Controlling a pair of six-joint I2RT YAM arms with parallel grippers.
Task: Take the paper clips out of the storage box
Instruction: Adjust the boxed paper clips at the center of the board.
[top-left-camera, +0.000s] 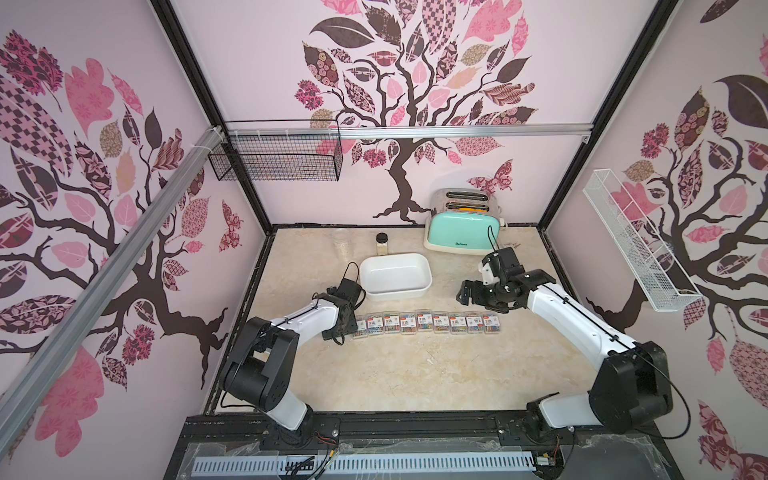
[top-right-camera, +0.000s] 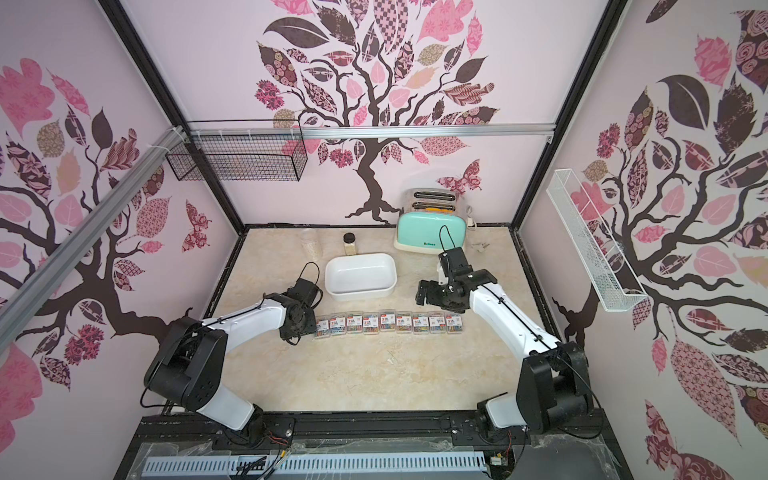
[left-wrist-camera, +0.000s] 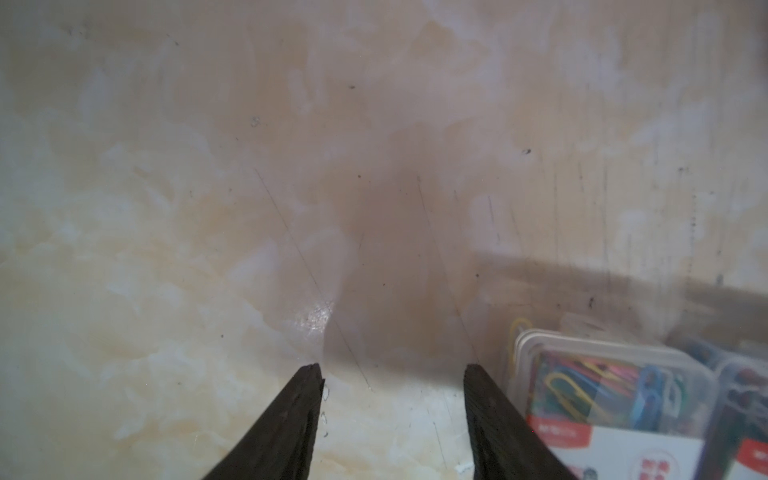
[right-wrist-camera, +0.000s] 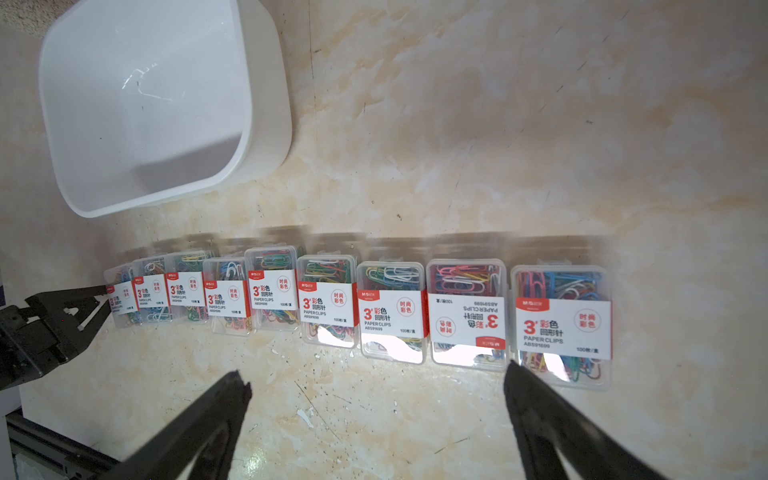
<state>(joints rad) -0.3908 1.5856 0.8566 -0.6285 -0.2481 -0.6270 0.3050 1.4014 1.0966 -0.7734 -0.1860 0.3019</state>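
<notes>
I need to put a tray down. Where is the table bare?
Widest bare patch: the table between the row of paper clips and the front rail. A smaller one lies right of the row, toward the right wall. Crowded: the narrow strip between the storage box and the row, and the back edge with jar and toaster.

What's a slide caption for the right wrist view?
Nine cases of paper clips in a row on the tabletop beside the empty storage box, right gripper open.

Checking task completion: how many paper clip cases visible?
9 paper clip cases: one side-by-side row on the table, in front of the storage box, none inside it. None apparently hidden.
</notes>
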